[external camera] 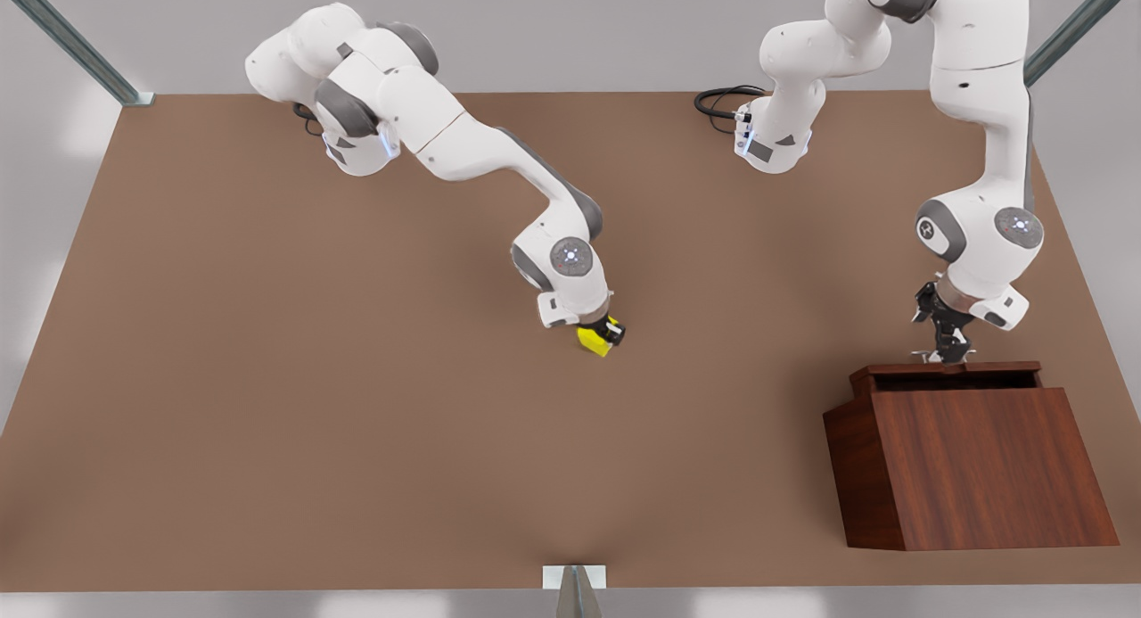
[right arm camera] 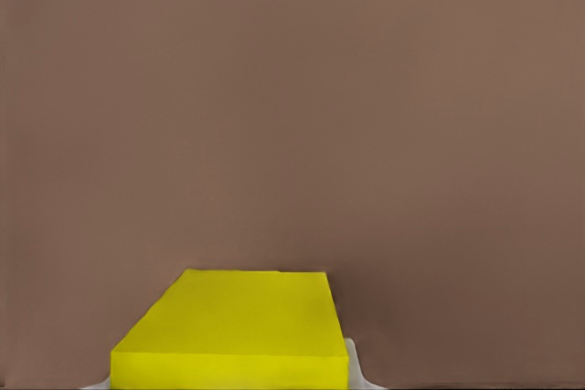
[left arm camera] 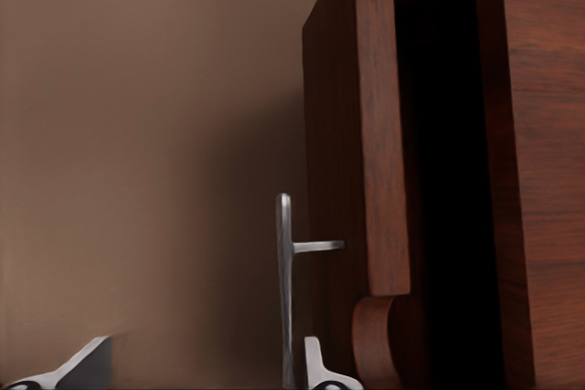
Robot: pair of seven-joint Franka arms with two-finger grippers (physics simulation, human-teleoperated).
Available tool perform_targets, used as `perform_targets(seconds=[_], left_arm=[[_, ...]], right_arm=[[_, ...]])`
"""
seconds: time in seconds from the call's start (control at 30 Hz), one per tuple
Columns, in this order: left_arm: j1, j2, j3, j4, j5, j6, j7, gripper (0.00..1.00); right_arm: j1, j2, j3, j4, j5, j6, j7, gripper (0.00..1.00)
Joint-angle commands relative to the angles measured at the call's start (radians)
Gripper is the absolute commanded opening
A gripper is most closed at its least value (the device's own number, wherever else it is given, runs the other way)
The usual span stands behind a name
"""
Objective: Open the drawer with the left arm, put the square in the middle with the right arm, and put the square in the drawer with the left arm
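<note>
— What are you working on here?
— You have a flat brown tabletop (external camera: 267, 404), plain and unmarked.

— And what stands on it?
— Your wooden cabinet (external camera: 980, 466) sits on it toward the front view's right, near the table's near edge. Both white arm bases are mounted along the far edge, and a black cable (external camera: 718, 101) lies looped beside one of them.
</note>
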Motion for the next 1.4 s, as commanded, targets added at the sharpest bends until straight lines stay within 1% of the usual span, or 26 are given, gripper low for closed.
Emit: perform_targets(seconds=[0.0, 0.07, 0.1, 0.13, 0.3, 0.37, 0.43, 0.47, 0.5, 0.53, 0.6, 0.67, 0.7, 0.73, 0.8, 0.83, 0.87, 0.9, 0.97, 1.07, 1.1, 1.17, 1.2, 1.23, 1.3, 1.37], left_arm=[[0.000, -0.006, 0.002, -0.006, 0.000, 0.000, 0.000, 1.00], [0.000, -0.020, 0.008, -0.026, 0.000, -0.001, 0.000, 1.00], [0.000, -0.026, 0.008, -0.031, 0.000, -0.001, 0.000, 1.00], [0.000, -0.026, 0.009, -0.032, 0.000, -0.001, 0.000, 1.00], [-0.002, -0.057, 0.045, -0.067, 0.000, -0.001, 0.002, 1.00], [-0.002, -0.061, 0.054, -0.069, 0.000, -0.003, 0.003, 1.00], [-0.002, -0.089, 0.060, -0.103, 0.000, -0.014, 0.002, 1.00], [-0.002, -0.106, 0.063, -0.123, 0.000, -0.015, 0.002, 1.00], [-0.003, -0.121, 0.069, -0.144, 0.000, -0.014, 0.002, 1.00], [-0.003, -0.132, 0.072, -0.149, 0.000, -0.015, 0.002, 1.00], [-0.003, -0.158, 0.075, -0.164, 0.000, -0.026, 0.002, 1.00], [-0.005, -0.276, 0.077, -0.164, 0.000, -0.161, 0.002, 1.00], [-0.031, -0.348, 0.078, -0.160, 0.001, -0.243, 0.003, 1.00], [-0.062, -0.383, 0.077, -0.149, 0.006, -0.282, 0.011, 1.00], [-0.143, -0.316, 0.065, 0.079, 0.014, -0.467, 0.217, 1.00], [-0.201, -0.270, 0.066, 0.153, 0.006, -0.481, 0.328, 1.00], [-0.270, -0.191, 0.063, 0.270, 0.005, -0.520, 0.435, 1.00], [-0.319, -0.080, 0.042, 0.455, 0.003, -0.621, 0.489, 1.00], [-0.321, 0.040, -0.080, 0.649, 0.015, -0.705, 0.636, 1.00], [-0.322, 0.142, -0.233, 0.779, 0.020, -0.797, 0.730, 1.00], [-0.358, 0.191, -0.290, 0.822, 0.102, -0.837, 0.781, 1.00], [-0.477, 0.322, -0.314, 0.925, 0.147, -0.848, 0.847, 1.00], [-0.507, 0.350, -0.317, 0.940, 0.141, -0.836, 0.929, 1.00], [-0.514, 0.374, -0.382, 0.940, 0.147, -0.814, 0.960, 1.00], [-0.568, 0.406, -0.388, 0.930, 0.149, -0.735, 1.026, 1.00], [-0.609, 0.400, -0.388, 0.882, 0.155, -0.731, 1.042, 1.00]], right_arm=[[0.005, 0.014, 0.000, 0.025, 0.001, -0.003, 0.015, 0.67], [0.028, 0.051, -0.003, 0.073, 0.000, -0.001, 0.041, 0.70], [0.028, 0.051, -0.003, 0.065, 0.000, -0.001, 0.042, 0.90], [0.033, 0.052, -0.015, 0.037, -0.002, 0.000, 0.041, 1.00], [0.042, -0.033, -0.049, -0.033, 0.003, 0.003, 0.028, 1.00], [0.033, -0.135, -0.060, -0.078, 0.039, -0.001, 0.024, 1.00], [-0.001, -0.314, -0.084, -0.220, 0.056, -0.001, -0.071, 1.00], [-0.041, -0.415, -0.088, -0.314, 0.055, -0.003, -0.183, 1.00], [-0.122, -0.546, -0.092, -0.418, 0.050, -0.070, -0.379, 1.00], [-0.226, -0.616, -0.092, -0.431, 0.055, -0.217, -0.606, 1.00], [-0.444, -0.696, -0.081, -0.409, 0.052, -0.381, -0.915, 1.00], [-0.691, -0.751, -0.084, -0.383, 0.041, -0.570, -1.327, 1.00], [-0.812, -0.754, -0.078, -0.334, 0.040, -0.644, -1.343, 1.00], [-0.811, -0.742, -0.087, -0.268, 0.033, -0.693, -1.354, 1.00], [-0.815, -0.735, -0.094, -0.204, 0.012, -0.719, -1.406, 1.00], [-0.814, -0.735, -0.094, -0.193, 0.012, -0.722, -1.406, 1.00], [-0.812, -0.730, -0.092, -0.193, 0.013, -0.716, -1.401, 1.00], [-0.812, -0.727, -0.092, -0.193, 0.013, -0.713, -1.406, 1.00], [-0.809, -0.722, -0.088, -0.174, -0.002, -0.713, -1.395, 1.00], [-0.831, -0.719, -0.095, -0.170, 0.024, -0.711, -1.397, 1.00], [-0.834, -0.724, -0.095, -0.156, 0.024, -0.711, -1.407, 1.00], [-0.825, -0.724, -0.092, -0.158, 0.007, -0.717, -1.412, 1.00], [-0.826, -0.725, -0.092, -0.156, 0.007, -0.719, -1.412, 1.00], [-0.826, -0.724, -0.092, -0.154, 0.007, -0.718, -1.412, 1.00], [-0.826, -0.725, -0.092, -0.154, 0.018, -0.713, -1.410, 1.00], [-0.831, -0.722, -0.094, -0.141, 0.013, -0.721, -1.410, 1.00]])
